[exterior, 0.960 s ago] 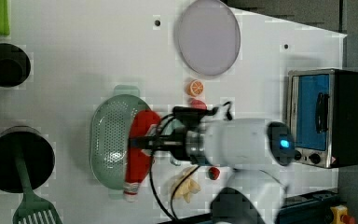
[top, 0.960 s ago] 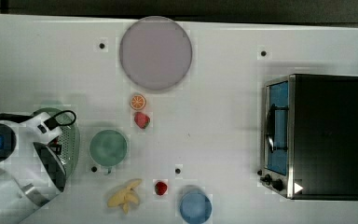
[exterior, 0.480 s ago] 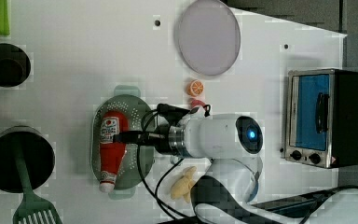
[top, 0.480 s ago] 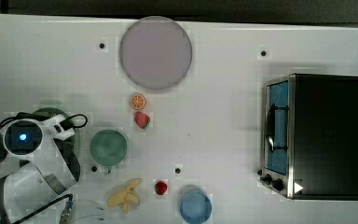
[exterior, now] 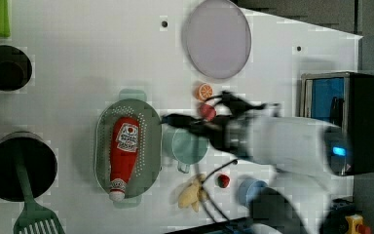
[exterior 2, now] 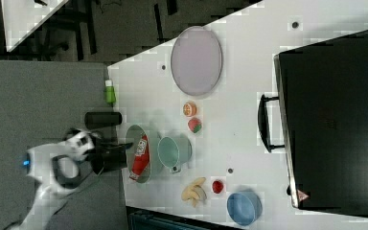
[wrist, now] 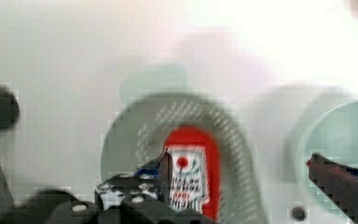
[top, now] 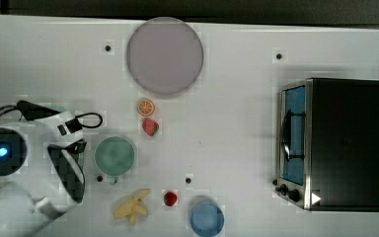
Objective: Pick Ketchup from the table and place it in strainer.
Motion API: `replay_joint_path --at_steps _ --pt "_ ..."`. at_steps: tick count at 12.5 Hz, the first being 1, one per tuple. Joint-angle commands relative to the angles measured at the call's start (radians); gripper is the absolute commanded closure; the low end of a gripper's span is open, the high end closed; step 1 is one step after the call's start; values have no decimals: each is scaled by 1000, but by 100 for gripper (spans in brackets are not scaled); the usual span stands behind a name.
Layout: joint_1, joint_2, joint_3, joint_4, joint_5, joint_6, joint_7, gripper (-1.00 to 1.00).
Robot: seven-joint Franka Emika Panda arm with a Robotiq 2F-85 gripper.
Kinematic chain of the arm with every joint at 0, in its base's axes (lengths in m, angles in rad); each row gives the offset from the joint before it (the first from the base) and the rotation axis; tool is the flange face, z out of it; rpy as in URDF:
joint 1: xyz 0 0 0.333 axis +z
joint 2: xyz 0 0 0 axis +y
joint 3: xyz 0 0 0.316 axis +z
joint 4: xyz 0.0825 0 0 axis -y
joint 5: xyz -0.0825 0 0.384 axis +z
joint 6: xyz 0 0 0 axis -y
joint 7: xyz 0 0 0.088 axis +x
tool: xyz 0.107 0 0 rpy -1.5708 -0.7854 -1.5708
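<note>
The red ketchup bottle (exterior: 124, 151) lies flat inside the pale green strainer (exterior: 104, 146), white cap toward the left view's bottom edge. My gripper (exterior: 175, 122) is open and hangs above the strainer's rim on the left view's right, beside the green cup (exterior: 185, 146), apart from the bottle. In the wrist view the ketchup (wrist: 200, 177) rests in the strainer (wrist: 135, 135) below my gripper (wrist: 242, 172), whose fingers stand wide apart and hold nothing. The right view shows the ketchup (exterior 2: 140, 155) in the strainer (exterior 2: 146, 132), with my gripper (exterior 2: 120, 148) beside it.
A grey-lilac plate (top: 164, 55), orange slice (top: 146, 106), strawberry (top: 150, 127), green cup (top: 114, 155), banana (top: 132, 210), small red fruit (top: 170, 198) and blue bowl (top: 207, 217) lie around. A toaster oven (top: 335, 143) stands at the top view's right. Two dark pots (exterior: 5, 68) (exterior: 19, 165) sit at the left view's left.
My gripper carried the ketchup over the strainer, set it down inside, let go, and has drawn back toward the left view's right. The bottle now lies free.
</note>
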Motion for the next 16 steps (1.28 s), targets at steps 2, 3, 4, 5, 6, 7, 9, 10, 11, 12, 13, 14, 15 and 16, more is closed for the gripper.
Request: replay_joint_path --at_steps 2,3,4,5,6,7,9,10,11,12,13,14,15,16 --pt "-108 -230 -72 80 63 -246 81 -100" --pt "-121 -281 -112 101 94 -338 80 -100" --pt "-128 -324 -161 126 125 -430 80 -100" --pt "-130 -359 -213 152 143 -515 72 -100" --pt "-131 -385 -266 179 146 -591 64 -100" --pt "-131 -403 -315 205 146 -654 56 -100" --pt "-131 -426 -398 246 146 -745 37 -100" --pt "-132 -429 -431 257 142 -760 12 -100" --pt "-132 -427 -457 261 127 -757 -18 -100" --pt "-132 -421 -473 260 100 -757 -41 -100" --pt "-132 -414 -481 259 65 -758 -43 -100" --pt "-132 -409 -482 260 44 -748 -48 -100" --pt "-132 -408 -481 260 42 -740 -50 -100" --pt "-132 -408 -482 259 41 -740 -50 -100"
